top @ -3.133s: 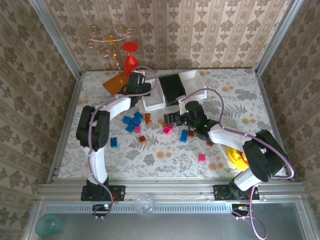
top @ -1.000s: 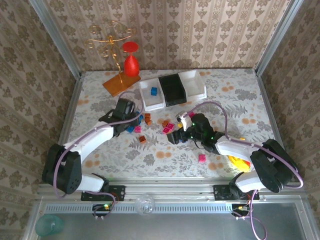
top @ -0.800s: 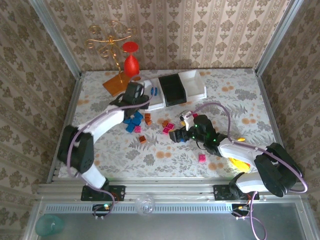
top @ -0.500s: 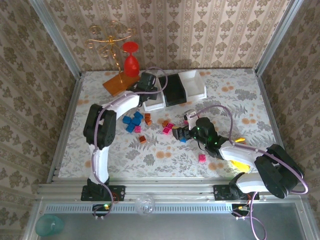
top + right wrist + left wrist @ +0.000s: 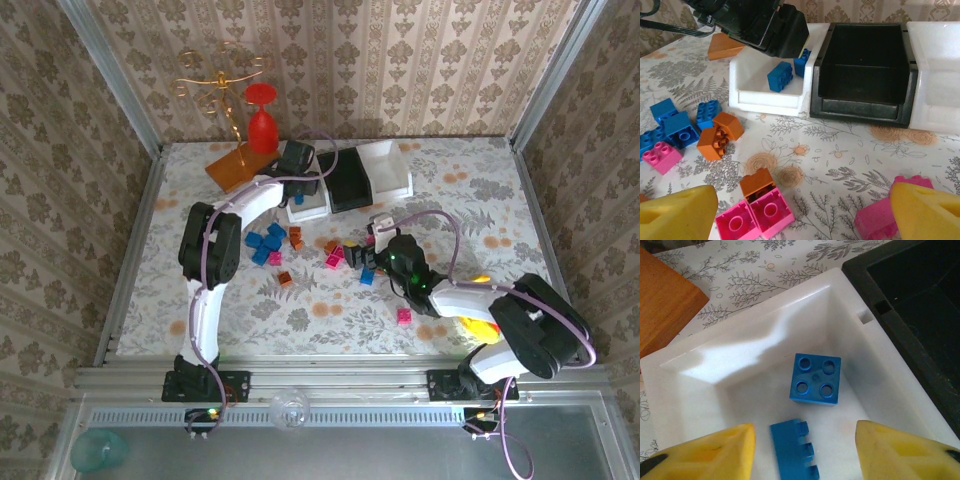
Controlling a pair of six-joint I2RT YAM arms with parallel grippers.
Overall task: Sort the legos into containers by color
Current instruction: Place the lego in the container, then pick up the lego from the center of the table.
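**Left gripper (image 5: 804, 450) hangs over the left white rectangular plastic bin (image 5: 730, 355), yellow fingers spread wide and empty, with blue plastic bricks (image 5: 780, 75) lying inside.**

A square four-stud blue brick (image 5: 815, 378) sits studs-up near the bin's middle, and a second blue brick (image 5: 794, 452) lies on its side just beside it. The black plastic bin (image 5: 865, 70) stands just right of the white one, the right white plastic bin (image 5: 935, 70) stands next along, and a flat orange board (image 5: 662, 305) lies to the left. Nearer, the right gripper (image 5: 804, 200) is low over the floral tabletop (image 5: 840, 150), fingers likewise wide apart and holding nothing. Two magenta pink bricks (image 5: 757, 215) touch an orange-brown brick (image 5: 757, 182) just beside its left finger, and another pink brick (image 5: 880, 217) lies by its right finger. A loose cluster of blue, orange-brown and pink bricks (image 5: 685, 127) lies further left.
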